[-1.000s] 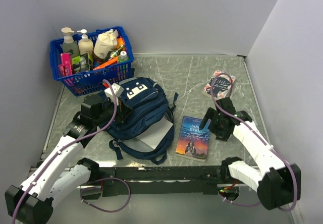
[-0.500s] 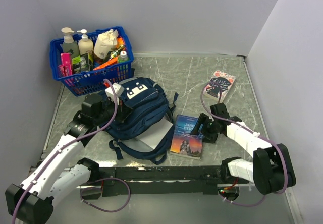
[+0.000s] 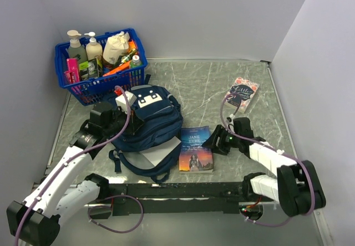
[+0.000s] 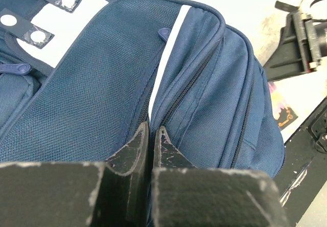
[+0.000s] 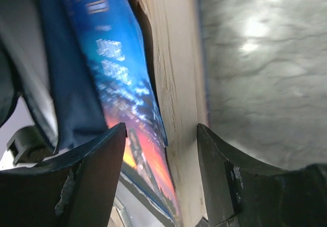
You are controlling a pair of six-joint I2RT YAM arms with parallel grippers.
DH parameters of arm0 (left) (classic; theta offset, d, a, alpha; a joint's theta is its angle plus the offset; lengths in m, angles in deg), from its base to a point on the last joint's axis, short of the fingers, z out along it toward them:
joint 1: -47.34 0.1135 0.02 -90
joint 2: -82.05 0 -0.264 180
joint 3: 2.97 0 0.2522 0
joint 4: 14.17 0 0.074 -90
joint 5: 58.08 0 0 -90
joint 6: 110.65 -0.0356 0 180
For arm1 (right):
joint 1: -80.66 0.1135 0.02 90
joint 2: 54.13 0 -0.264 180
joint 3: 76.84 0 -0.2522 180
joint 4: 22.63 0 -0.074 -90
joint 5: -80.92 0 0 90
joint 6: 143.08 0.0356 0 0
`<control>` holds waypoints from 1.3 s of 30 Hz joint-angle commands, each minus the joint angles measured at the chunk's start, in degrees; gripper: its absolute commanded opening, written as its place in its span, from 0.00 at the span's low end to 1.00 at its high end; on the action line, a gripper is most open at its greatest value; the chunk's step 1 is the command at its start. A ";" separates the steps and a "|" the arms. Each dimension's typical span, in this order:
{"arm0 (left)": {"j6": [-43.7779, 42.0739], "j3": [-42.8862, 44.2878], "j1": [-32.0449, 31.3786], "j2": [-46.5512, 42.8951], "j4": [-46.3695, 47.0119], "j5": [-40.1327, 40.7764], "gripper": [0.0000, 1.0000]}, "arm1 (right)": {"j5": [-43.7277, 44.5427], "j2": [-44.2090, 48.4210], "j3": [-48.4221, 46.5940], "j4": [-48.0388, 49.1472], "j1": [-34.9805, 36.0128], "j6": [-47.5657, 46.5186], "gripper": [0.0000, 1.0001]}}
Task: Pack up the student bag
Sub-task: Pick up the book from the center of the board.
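Note:
The navy student bag (image 3: 152, 125) lies left of centre with its white patch up; a pale grey panel (image 3: 157, 155) shows at its near side. My left gripper (image 3: 133, 119) is shut on a fold of the bag's fabric by a zipper seam (image 4: 152, 129). A paperback with a blue and orange cover (image 3: 195, 150) lies against the bag's right side. My right gripper (image 3: 218, 142) is at the book's right edge, jaws open and straddling the page edge (image 5: 158, 130); one fingertip (image 5: 207, 140) touches the pages (image 5: 176, 84).
A second book with a dark and pink cover (image 3: 242, 93) lies at the back right. A blue plastic basket (image 3: 105, 88) full of bottles and packets stands at the back left, just behind the bag. Walls close in on three sides.
My right gripper moved left and low, sliding the blue and orange book left until it meets the bag. The bag shifted slightly left in my left gripper's hold.

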 commanded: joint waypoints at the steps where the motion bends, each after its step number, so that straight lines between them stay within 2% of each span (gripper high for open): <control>1: 0.33 3.20 0.82 0.44 6.40 3.31 0.01 | -9.86 6.72 -2.73 2.67 0.61 0.78 0.63; 5: 0.59 3.28 0.82 0.62 6.57 3.14 0.01 | -10.04 12.35 -3.87 0.47 0.78 1.04 0.64; 9: 0.59 3.37 0.82 0.71 6.75 3.05 0.01 | -10.91 12.45 -3.70 1.34 0.78 1.92 0.63; 13: 0.77 3.55 0.82 0.71 6.66 2.96 0.01 | -10.22 7.89 -3.87 0.48 1.13 -0.36 0.54; 17: 0.86 3.73 0.90 0.88 6.57 2.79 0.01 | -3.91 1.22 -6.68 -7.16 3.15 -5.54 0.49; 22: 1.21 4.08 0.99 1.23 6.75 2.43 0.01 | -1.51 1.19 -8.62 -9.55 4.12 -7.48 0.44; 25: 1.30 4.08 1.08 1.23 6.66 2.34 0.01 | -1.86 1.64 -8.97 -8.41 4.21 -6.78 0.00; 30: 1.21 4.43 1.25 1.23 6.40 2.43 0.01 | -3.79 2.25 -10.37 -9.37 3.68 -6.25 0.00; 35: 1.30 4.34 1.69 1.32 6.66 2.78 0.01 | -8.35 10.85 -13.45 -13.68 -2.54 -3.02 0.00; 39: 1.56 4.08 2.40 1.23 7.62 3.31 0.01 | -13.19 15.78 -16.44 -15.61 -4.66 0.42 0.00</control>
